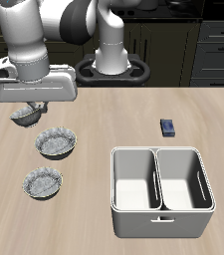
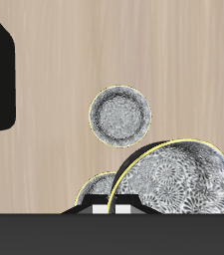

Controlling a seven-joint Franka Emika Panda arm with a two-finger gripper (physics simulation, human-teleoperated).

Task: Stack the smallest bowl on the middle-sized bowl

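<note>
Exterior view:
- Claw [image 1: 24,107] is at the back of the light wood worktop [image 1: 113,115], well away from its front edge and directly over the smallest bowl [image 1: 24,118], a tiny round grey bowl with a speckled white pattern.
- Claw and bowl meet or nearly meet. The fingertips are hidden by the hand body, so I can't tell whether the claw is spread, closed or gripping the rim, or whether the bowl sits on the worktop or hangs just off it.
- The darker, deeper grey patterned bowl [image 1: 57,142] sits just forward of the tiny one.
- The middle-sized bowl [image 1: 42,183], round, paler and shallower with a grey-and-white pattern, is nearer the front edge, beyond the dark bowl as seen from the claw. It is apart from the claw.
- The white two-compartment plastic caddy [image 1: 161,189] is near the front edge, well apart from the bowls. A small dark blue block [image 1: 168,127] lies behind it.

Wrist view:
- The claw [image 2: 112,207] tips show as a dark wedge with pale pads, and the smallest bowl [image 2: 102,189] is right against them.
- The jaw gap isn't readable here either.
- The tiny bowl looms close to the camera, and its rim overlaps the dark deep bowl's edge.
- The middle-sized bowl [image 2: 120,113] is farther out on bare worktop and touches nothing.
</note>
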